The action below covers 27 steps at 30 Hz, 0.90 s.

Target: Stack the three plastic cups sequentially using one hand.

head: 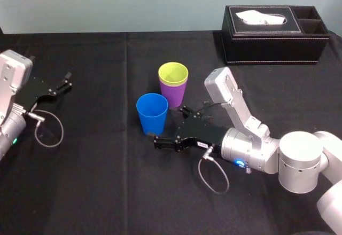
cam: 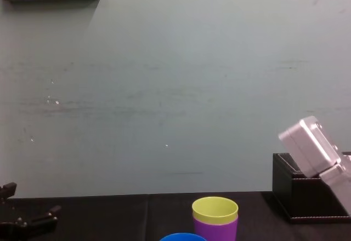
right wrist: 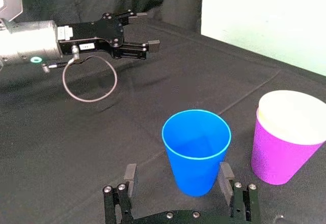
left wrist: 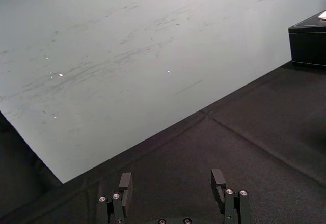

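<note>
Right gripper spreading wide, blue cup standing between fingers, contact unclear. Yellow-green cup sitting nested in purple cup at blue cup's 1 o'clock. Left gripper idling, fingers apart, at table's 9 o'clock.

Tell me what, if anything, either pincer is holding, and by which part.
Nothing is held. The right pincer is open, straddling the blue cup without clamping it; the left pincer is open, off to the side.

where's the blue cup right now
Head view: the blue cup stands mid-table, left of and nearer than the purple cup, ahead of the open right gripper.
</note>
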Motion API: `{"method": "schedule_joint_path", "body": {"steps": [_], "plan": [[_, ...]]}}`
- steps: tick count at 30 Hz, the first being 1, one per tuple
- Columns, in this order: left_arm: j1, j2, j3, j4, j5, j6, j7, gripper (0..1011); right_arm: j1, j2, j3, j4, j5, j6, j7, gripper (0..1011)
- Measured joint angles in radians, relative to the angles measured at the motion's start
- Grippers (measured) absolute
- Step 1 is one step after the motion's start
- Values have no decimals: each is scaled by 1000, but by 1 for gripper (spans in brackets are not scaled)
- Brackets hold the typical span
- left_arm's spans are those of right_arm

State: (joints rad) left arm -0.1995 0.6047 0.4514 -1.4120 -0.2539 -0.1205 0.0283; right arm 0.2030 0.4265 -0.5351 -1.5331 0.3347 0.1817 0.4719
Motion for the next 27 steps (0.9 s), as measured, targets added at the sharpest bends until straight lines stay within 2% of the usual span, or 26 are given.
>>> {"method": "schedule_joint_path", "body": {"steps": [12,27], "plan": [[0,0,0,0,0,0,0,1010,26,-23,-3,45,-2,-16,9,1003],[0,0,0,0,0,0,0,1010,38,-39,-11,68,2,-17,14,1003]]}}
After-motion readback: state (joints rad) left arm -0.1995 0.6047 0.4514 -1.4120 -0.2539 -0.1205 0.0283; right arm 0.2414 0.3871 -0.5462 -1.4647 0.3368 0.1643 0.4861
